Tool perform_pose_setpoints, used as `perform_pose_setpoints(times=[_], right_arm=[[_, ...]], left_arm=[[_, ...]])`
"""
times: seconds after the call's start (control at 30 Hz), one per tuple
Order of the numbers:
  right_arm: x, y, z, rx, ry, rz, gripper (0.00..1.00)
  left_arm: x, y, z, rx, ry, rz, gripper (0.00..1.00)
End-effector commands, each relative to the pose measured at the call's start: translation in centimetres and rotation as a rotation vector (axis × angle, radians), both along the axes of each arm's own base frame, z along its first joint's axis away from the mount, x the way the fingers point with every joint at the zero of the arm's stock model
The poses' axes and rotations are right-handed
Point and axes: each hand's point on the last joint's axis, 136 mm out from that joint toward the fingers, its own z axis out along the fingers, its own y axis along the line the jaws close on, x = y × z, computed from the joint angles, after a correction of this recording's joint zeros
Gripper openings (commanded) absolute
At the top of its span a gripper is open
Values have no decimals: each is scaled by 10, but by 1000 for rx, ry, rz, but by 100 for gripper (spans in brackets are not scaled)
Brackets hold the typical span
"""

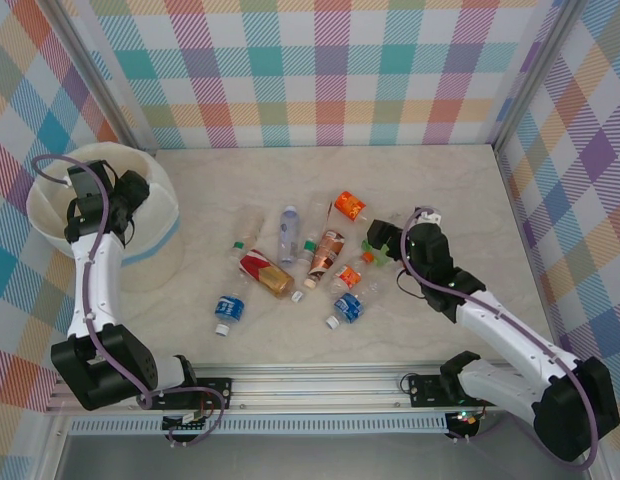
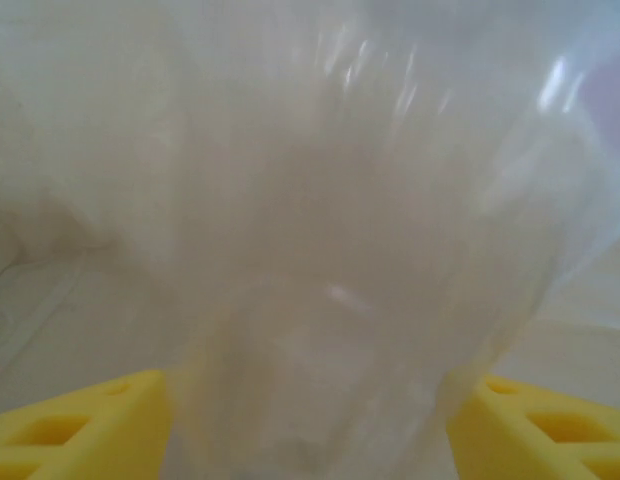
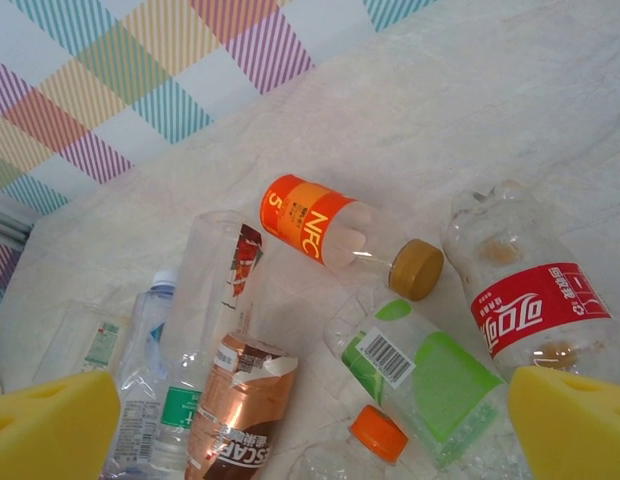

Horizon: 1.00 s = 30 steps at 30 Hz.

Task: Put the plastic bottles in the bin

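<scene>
So the left claw [image 1: 88, 205] is hanging right over the bin [image 1: 155, 205], which sits at the far left of the table [image 1: 470, 200]. On the left wrist cam there's a clear bottle [image 2: 320, 300] sitting between the yellow fingers [image 2: 80, 425], super blurry and right up in the lens, with the pale inside of the bin behind it. Both edges of the bottle run right up to the fingers, but honestly I can't tell if the claw is pinching it or just sits loosely around it. The right claw [image 1: 383, 240] is spread wide with nothing in it, hovering above the right end of the pile. The other bottles [image 1: 262, 270] lie loose on the middle of the table, well apart from the bin. Under the right claw there's an orange NFC one [image 3: 325, 230] with a tan cap, a red-label one [image 3: 535, 300] just beside it, a green-label one [image 3: 420, 380] and another with an orange cap below the gap between the fingers, and a copper-label one [image 3: 240, 410] further left.
</scene>
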Motion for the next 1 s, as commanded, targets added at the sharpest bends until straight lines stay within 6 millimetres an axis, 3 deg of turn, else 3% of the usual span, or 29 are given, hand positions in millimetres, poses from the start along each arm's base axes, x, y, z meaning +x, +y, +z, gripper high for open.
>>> perform_pose_setpoints(times=[0.0,0.23,0.5,0.77,0.97], right_arm=[[0,0,-5,-23,31,-5,100],[1,-9,-8,-34,28,-51,100],[2,-8,-13,-67,50,-44,100],[-11,-10,-40,-162,212,-6,100],[-25,7,-54,-106,343,73,100]], left_arm=[[-2,-19,8,-71,-61,-71,73],[0,-41,17,-154,-112,-151,77],[-5,-43,26,-138,-118,-149,87],[-14,-71,66,-99,-232,-273,100],[-24,-98,85,-97,-279,-361,100]])
